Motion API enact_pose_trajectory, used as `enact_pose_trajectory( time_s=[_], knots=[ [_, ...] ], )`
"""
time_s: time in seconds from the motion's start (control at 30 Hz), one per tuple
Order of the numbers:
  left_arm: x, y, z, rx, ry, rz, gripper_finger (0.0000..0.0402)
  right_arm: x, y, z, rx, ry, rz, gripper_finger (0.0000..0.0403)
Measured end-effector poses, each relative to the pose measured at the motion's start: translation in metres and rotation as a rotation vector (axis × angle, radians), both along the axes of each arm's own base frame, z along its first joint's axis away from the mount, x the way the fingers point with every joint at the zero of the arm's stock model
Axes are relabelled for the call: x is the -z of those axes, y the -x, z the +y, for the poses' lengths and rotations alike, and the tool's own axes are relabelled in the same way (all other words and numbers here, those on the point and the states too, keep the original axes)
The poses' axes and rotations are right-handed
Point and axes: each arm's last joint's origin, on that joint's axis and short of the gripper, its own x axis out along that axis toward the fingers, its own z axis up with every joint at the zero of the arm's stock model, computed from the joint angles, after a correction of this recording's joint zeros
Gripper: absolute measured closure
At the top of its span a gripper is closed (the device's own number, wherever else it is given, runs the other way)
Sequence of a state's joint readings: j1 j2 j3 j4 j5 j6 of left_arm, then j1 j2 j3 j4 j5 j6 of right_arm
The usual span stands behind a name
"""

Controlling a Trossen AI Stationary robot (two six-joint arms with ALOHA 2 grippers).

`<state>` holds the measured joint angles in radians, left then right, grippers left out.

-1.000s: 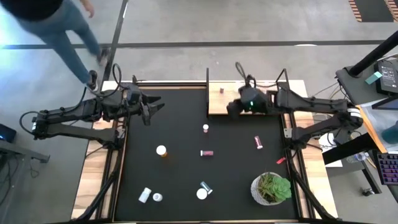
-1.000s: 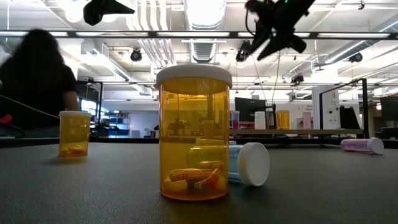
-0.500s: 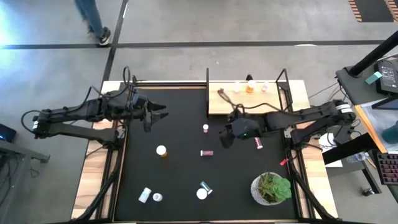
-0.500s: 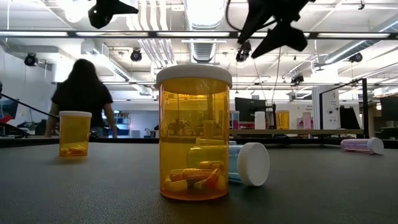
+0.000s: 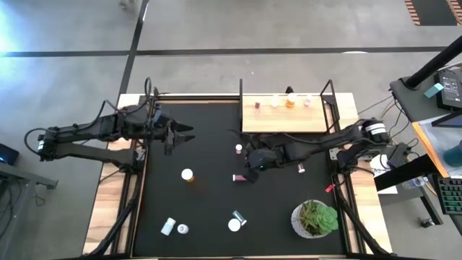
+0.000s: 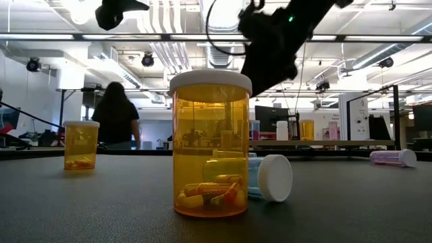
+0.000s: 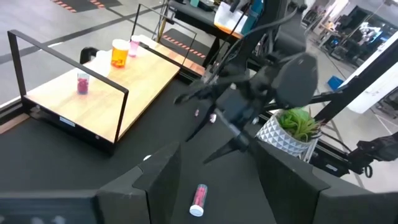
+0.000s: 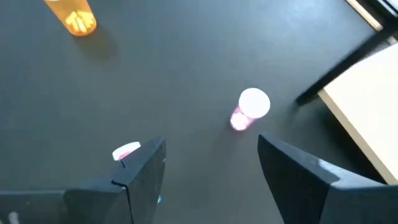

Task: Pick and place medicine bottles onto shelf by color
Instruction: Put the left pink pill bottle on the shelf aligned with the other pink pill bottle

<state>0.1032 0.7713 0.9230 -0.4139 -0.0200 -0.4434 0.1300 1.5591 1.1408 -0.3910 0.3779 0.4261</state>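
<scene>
The right gripper (image 5: 252, 165) hangs open and empty over the black mat (image 5: 209, 137), between a standing pink bottle (image 5: 238, 149) and a pink bottle lying down (image 5: 240, 177). The lying one is round, so a bump could roll it away. The left gripper (image 5: 180, 133) waits open near the mat's far left side. The shelf (image 5: 285, 119) has four bottles.

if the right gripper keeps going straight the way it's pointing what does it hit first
Probably the upright pink bottle, which sits dead ahead between the right gripper's open fingers. The lying pink bottle is off to one side. Depth is hard to judge.
</scene>
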Motion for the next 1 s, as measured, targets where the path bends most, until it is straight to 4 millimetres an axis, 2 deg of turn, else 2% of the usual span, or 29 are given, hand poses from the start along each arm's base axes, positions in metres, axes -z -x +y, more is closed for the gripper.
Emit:
enact_pose_trajectory(
  time_s=[0.17,0.37,0.63,1.0],
  knots=[
    [-0.001,0.002,0.0,-0.006,0.02,-0.013,0.0212,0.012,-0.013,-0.006,-0.036,0.045,-0.014,0.0165],
    [-0.001,0.002,0.0,-0.013,0.044,-0.017,0.0212,0.016,-0.016,-0.021,-0.07,0.097,-0.005,0.017],
    [-0.001,0.001,0.0,-0.014,0.044,-0.014,0.0212,0.021,-0.016,-0.053,-0.067,0.017,-0.099,0.017],
    [0.0,-0.001,0.0,-0.024,0.042,-0.006,0.0212,0.038,-0.021,-0.069,-0.075,-0.008,-0.082,0.017]
  ],
)
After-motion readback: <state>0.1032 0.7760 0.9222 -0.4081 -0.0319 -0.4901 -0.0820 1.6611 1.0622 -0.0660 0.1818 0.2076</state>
